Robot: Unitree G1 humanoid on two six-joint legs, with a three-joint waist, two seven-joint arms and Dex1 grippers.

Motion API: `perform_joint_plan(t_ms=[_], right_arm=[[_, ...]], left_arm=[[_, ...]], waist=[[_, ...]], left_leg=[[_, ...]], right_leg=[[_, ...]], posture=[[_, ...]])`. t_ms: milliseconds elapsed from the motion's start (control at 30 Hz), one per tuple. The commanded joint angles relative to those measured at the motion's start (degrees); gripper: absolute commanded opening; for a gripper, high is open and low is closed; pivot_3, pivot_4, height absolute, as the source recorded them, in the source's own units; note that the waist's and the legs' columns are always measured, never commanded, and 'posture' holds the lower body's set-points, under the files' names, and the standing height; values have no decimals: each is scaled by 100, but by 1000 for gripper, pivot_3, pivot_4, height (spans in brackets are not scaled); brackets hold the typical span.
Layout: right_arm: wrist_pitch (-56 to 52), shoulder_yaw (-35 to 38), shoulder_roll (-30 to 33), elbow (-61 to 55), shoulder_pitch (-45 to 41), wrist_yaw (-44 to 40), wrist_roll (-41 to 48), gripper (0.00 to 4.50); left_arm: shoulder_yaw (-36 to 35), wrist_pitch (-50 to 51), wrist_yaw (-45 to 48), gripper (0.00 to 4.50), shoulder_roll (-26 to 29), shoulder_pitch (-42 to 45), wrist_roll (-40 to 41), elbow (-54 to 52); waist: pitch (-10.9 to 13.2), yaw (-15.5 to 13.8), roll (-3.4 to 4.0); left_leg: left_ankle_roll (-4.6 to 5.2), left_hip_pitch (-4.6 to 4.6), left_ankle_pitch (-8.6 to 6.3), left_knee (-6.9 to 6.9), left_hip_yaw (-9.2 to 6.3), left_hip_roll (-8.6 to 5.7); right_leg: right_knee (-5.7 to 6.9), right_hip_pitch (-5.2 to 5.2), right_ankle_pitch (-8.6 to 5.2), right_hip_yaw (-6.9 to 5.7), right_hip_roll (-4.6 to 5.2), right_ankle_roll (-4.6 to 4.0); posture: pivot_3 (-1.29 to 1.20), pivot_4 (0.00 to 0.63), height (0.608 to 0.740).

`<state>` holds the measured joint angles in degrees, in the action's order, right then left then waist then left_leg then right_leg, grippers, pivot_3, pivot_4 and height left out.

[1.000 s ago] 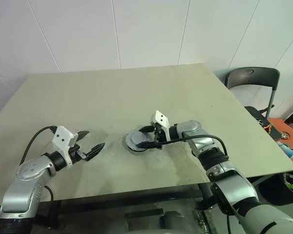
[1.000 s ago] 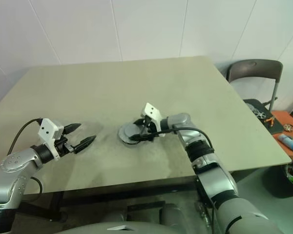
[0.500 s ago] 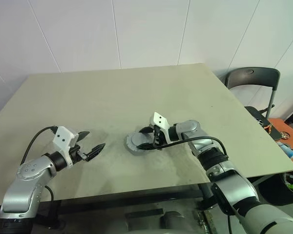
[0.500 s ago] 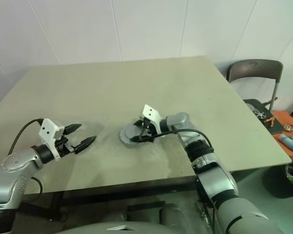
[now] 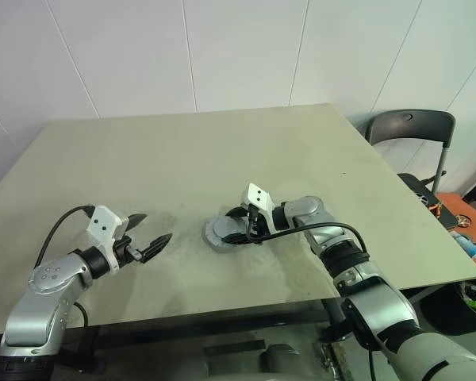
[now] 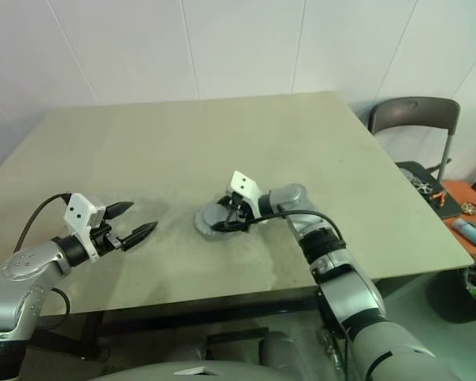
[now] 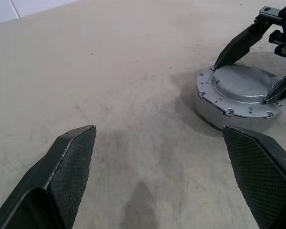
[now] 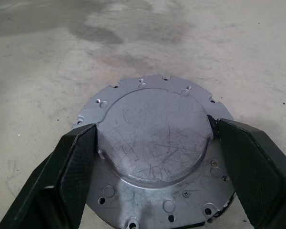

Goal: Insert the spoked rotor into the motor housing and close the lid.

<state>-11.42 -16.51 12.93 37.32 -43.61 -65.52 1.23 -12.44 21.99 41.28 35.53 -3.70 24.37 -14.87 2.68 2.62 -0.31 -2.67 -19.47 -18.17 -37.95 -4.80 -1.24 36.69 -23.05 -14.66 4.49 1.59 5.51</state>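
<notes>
My right gripper (image 8: 152, 138) straddles the raised centre boss of the lid (image 8: 155, 143), one finger on each side of that round dome and touching its edge. I cannot say whether they are squeezing. The lid sits on the motor housing (image 7: 238, 112), which rests on the desk (image 5: 182, 159) a little right of centre and nearer its front edge than its back. The spoked rotor I judge to be inside already, hidden under the lid.

My left gripper (image 5: 149, 238) is spread wide and holds nothing, hovering over the front left part of the desk, well apart from the housing and pointing toward it.

The lid looks like machined metal: stiff, scratched, smooth-faced, with a flange of small screw holes. I judge it rigid and not fragile, but slick, so fingers on the low dome could slip. The housing looks dense and heavy enough to stay put under a push. The surer hold would be across the flange's outer rim, or flat pressure down on the boss to seat it evenly.
</notes>
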Motion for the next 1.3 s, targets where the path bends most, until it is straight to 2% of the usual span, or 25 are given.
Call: perform_joint_plan(t_ms=[33, 467, 600, 933, 1300], right_arm=[[59, -29, 32, 24, -99, 27, -67, 3629], [-23, -109, 78, 106, -71, 25, -189, 3629], [-20, -107, 67, 103, -80, 24, -181, 3629], [-50, -120, 20, 42, -45, 27, -151, 3629], [-102, -111, 12, -51, 19, 49, -123, 3629]], left_arm=[[-55, -41, 35, 4500, 17, 66, 76, -207], [91, 269, 29, 4500, -140, 202, 269, -315], [259, 464, -101, 3552, -343, 523, 330, -194], [1229, 529, -123, 12, -747, 1465, -189, 641], [1770, 542, -45, 0, -1078, 1795, -564, 1328]], waist=[[0, 0, 0], [-1, -2, -1], [-2, -6, -3], [-3, -4, -4], [-5, 0, -5]], left_leg=[[0, 1, 0, 0, 0, 0], [0, 9, 0, -3, 0, 0], [0, 12, 0, -8, -3, -1], [0, 13, 0, -9, -4, -6], [0, 13, 0, -9, -4, -6]], right_leg=[[1, 0, 0, 0, 0, 0], [4, 10, 0, 0, -1, 0], [4, 17, 0, -3, -1, 0], [4, 19, 0, -2, -2, 0], [5, 18, 0, -2, -1, 0]], posture=[[0, 0, 740], [0, 0, 740], [0, 0, 740], [0, 0, 740], [0, 0, 740]])
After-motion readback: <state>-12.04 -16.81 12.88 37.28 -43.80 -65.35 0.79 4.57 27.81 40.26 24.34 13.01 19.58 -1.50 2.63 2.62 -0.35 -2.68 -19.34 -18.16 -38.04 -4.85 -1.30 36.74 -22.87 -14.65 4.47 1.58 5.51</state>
